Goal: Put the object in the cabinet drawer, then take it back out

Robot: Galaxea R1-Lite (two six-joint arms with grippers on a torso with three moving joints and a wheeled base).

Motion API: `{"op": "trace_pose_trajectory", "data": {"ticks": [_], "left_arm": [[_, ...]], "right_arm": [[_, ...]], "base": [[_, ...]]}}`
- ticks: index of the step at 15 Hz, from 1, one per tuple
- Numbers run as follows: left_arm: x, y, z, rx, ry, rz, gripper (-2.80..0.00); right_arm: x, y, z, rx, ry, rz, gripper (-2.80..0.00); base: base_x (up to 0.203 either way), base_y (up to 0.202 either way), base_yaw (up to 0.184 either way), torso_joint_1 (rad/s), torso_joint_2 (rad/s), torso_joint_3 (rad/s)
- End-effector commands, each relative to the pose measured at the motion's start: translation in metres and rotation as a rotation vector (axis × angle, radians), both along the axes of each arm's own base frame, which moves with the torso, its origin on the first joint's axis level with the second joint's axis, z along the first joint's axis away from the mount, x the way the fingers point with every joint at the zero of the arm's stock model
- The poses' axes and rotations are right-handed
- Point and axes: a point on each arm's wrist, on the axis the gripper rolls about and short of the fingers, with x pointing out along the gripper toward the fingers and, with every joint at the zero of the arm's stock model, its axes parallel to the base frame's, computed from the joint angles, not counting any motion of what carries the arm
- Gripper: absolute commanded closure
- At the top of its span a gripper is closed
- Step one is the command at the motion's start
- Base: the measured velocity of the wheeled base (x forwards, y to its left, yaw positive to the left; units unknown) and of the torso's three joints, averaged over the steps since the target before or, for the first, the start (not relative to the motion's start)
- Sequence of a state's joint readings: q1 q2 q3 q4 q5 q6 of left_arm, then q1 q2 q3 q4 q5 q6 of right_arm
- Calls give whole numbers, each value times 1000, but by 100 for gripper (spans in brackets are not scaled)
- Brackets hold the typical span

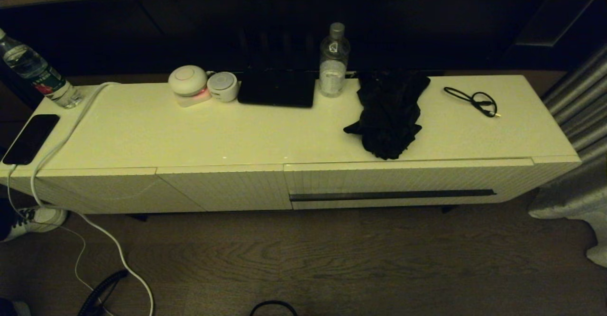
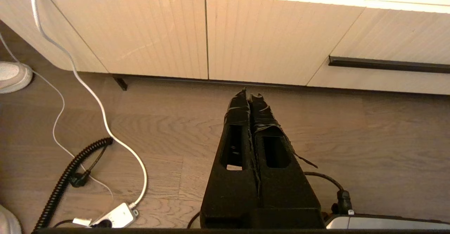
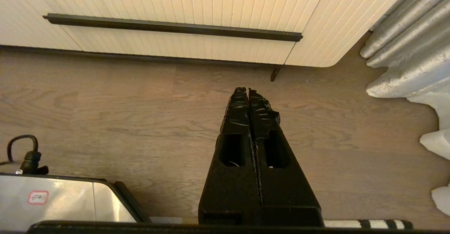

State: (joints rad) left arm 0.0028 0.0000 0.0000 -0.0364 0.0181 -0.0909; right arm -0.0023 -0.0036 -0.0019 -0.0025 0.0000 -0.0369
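Umbrella [image 1: 389, 112] lay bunched on counter [image 1: 189, 131], above shut drawer [image 1: 408, 183]. Left end effector [image 2: 249, 95] and right end effector [image 3: 248, 91] hung over floor, fingers pressed together. Risk judged: loose fabric could snag the drawer edge; nearby bottle [image 1: 334, 62] could topple.

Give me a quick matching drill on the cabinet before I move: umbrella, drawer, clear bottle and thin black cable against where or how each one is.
Things:
1. umbrella
2. drawer
3. clear bottle
4. thin black cable

States or places:
A. shut, dark handle strip facing out
B. standing upright at the back of the cabinet top
C. lying coiled near the top's right end
D. lying bunched on the top, above the drawer

Pairs: 1-D, 2-A, 3-B, 4-C

Both hands, left hand and right hand, hang shut over the floor.
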Motion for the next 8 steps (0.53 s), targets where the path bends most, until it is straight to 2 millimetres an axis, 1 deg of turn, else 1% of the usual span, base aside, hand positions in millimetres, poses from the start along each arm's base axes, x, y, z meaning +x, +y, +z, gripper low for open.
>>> {"op": "trace_pose_trajectory", "data": {"ticks": [1, 8], "left_arm": [[0, 0, 0, -1, -2, 1, 0], [0, 0, 0, -1, -2, 1, 0]], "right_arm": [[0, 0, 0, 3, 0, -1, 0], [0, 0, 0, 16, 2, 0, 0]], "base": [[0, 0, 0, 0, 0, 0], [0, 0, 0, 0, 0, 0]]}}
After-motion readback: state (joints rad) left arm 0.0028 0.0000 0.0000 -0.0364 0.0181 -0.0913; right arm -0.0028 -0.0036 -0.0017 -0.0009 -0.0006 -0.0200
